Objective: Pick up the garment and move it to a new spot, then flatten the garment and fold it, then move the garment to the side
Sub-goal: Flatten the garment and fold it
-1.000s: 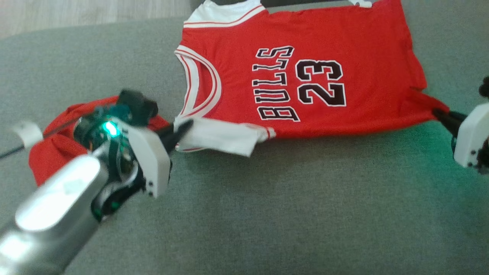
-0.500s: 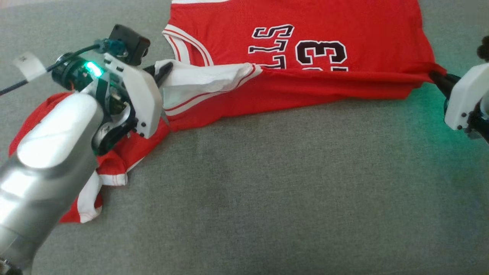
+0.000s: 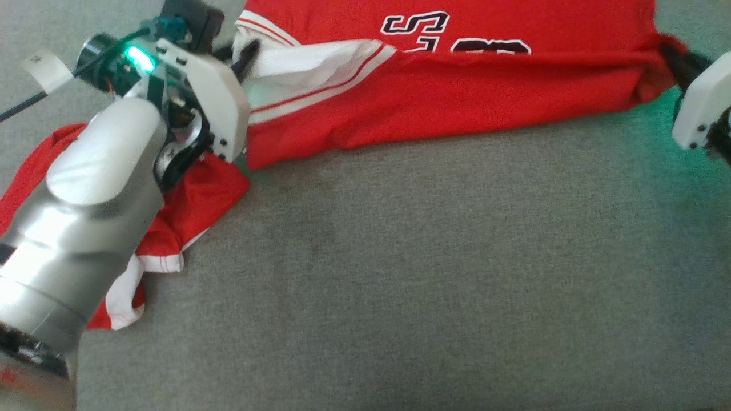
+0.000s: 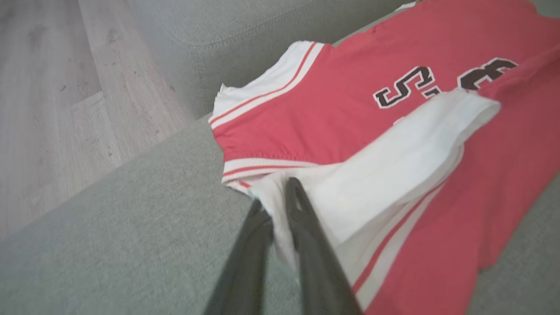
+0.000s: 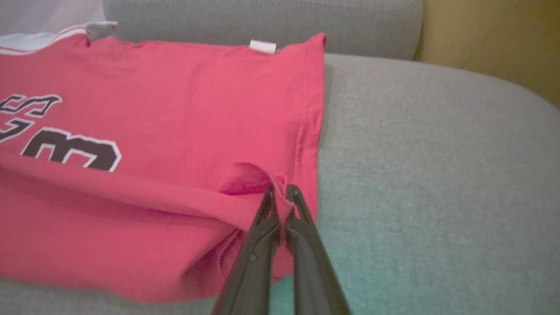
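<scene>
Far left, head view: silver L forearm (image 3: 85,217) comes up from the bottom corner and lies over a 2nd red cloth (image 3: 200,200) w/ white hem, bunched on the grey sofa (image 3: 428,285). Can't tell if that cloth is part of the jersey; its edge touches the jersey's lower L corner. White tag (image 3: 45,68) on a cable sits just L of the wrist, green light (image 3: 140,57) lit on it.

Left tool (image 3: 248,54) is closed, pinching the white shoulder trim of the jersey (image 3: 457,97). L wrist view: left tool (image 4: 275,194) w/ both dark fingers clamped on white fabric. The trim is folded over the jersey (image 4: 350,109) toward the black lettering. Wood floor (image 4: 52,87) past the sofa edge.

Centre: jersey is spread on the sofa seat, lettering up. Its near edge is lifted and doubled over the front btwn the two tools, covering part of the print. Top of the jersey is cut off by the frame.

Right: right tool (image 3: 677,57) is closed on the red hem corner. R wrist view: right tool (image 5: 281,190), tips together w/ a fold of the jersey (image 5: 153,131) btwn them. White label (image 5: 262,46) at the far hem, yellow wall (image 5: 490,35) behind the sofa.
</scene>
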